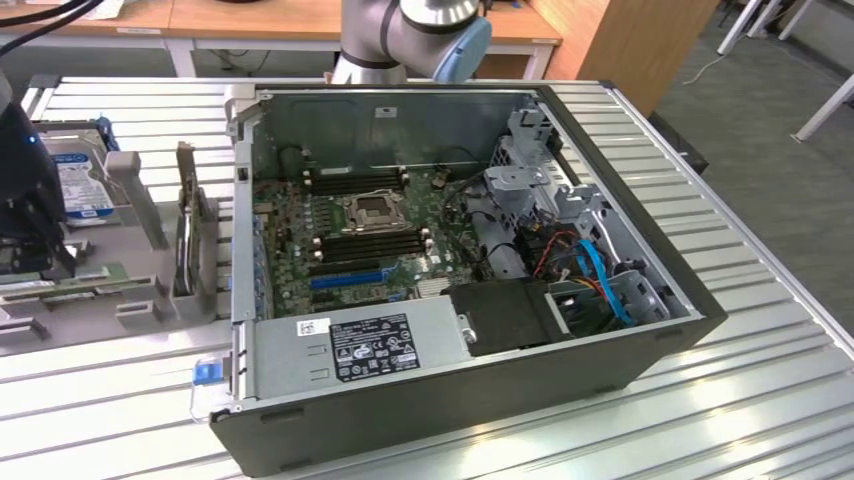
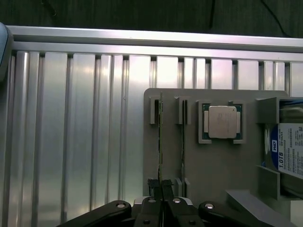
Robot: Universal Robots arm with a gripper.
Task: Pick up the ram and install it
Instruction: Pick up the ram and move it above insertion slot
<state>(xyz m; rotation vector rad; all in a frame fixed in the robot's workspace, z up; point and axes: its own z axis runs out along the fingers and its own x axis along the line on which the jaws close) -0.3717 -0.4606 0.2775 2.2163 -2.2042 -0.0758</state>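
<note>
The ram (image 2: 160,142) is a thin green stick seen edge-on, lifted above its slot in the grey holder tray (image 2: 218,165). My gripper (image 2: 161,189) is shut on one end of it, with the black fingertips (image 2: 154,187) pressed against both faces. A second stick (image 2: 183,137) stands parallel in the neighbouring slot, untouched. In the exterior view, the arm's dark end (image 1: 27,190) hangs over that tray (image 1: 147,250) at the exterior view's left. The open computer case (image 1: 454,290) lies beside it, and its motherboard shows black memory slots (image 1: 374,245) around the processor socket (image 1: 367,210).
On the tray sit a processor (image 2: 222,122), a hard drive (image 2: 289,153) and an upright expansion card (image 1: 187,240). The case holds a power supply (image 1: 367,345), drive cage (image 1: 534,190) and blue cables (image 1: 601,280). All of this rests on a ribbed metal table (image 2: 71,132).
</note>
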